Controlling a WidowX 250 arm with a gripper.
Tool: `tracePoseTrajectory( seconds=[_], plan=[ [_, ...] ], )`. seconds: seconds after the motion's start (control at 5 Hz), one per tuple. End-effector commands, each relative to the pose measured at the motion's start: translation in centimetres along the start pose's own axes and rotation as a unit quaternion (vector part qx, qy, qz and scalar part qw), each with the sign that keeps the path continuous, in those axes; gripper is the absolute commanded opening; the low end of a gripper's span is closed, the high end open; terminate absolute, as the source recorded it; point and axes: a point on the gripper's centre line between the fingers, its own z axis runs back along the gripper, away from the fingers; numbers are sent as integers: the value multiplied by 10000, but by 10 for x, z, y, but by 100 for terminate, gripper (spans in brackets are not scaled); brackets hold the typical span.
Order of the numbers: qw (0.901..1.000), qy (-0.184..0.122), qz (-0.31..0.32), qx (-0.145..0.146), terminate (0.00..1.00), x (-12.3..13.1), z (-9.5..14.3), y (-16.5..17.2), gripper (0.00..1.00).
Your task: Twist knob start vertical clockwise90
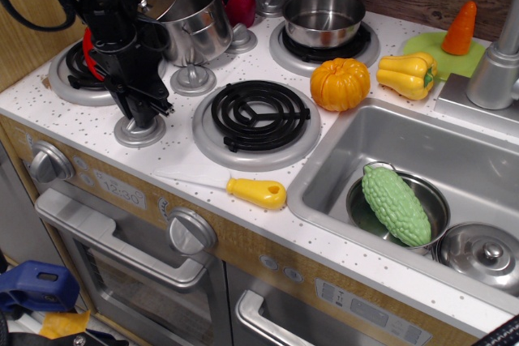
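The knob (130, 137) is a small silver-grey stove knob on the white counter, front left of the middle black burner (256, 115). Only its flared base disc shows. Its raised ridge is hidden by my black gripper (144, 117), which comes straight down from above. The fingers stand close together on the knob's middle and look closed around the ridge.
A steel pot (193, 18) with a tilted lid stands just behind the arm, with a second knob (193, 80) beside it. A yellow-handled knife (255, 193) lies near the front edge. A pumpkin (340, 83), a yellow pepper (408, 74) and the sink (486, 172) are to the right.
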Motion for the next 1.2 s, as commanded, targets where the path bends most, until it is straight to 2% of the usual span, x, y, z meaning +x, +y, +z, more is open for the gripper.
tracePoseTrajectory(
  seconds=[0.0, 0.2, 0.6, 0.8, 1.0],
  plan=[
    [9999, -135, 69, 4, 0, -3, -1, 4, 0],
    [9998, -112, -2, -173, 0, -8, -6, 4, 0],
    [9926, 189, -1031, -614, 0, -16, -13, 5, 0],
    [9739, 241, -2108, -802, 0, -19, -18, 6, 0],
    [9487, 255, -3037, -848, 0, -27, -17, 4, 0]
  ],
)
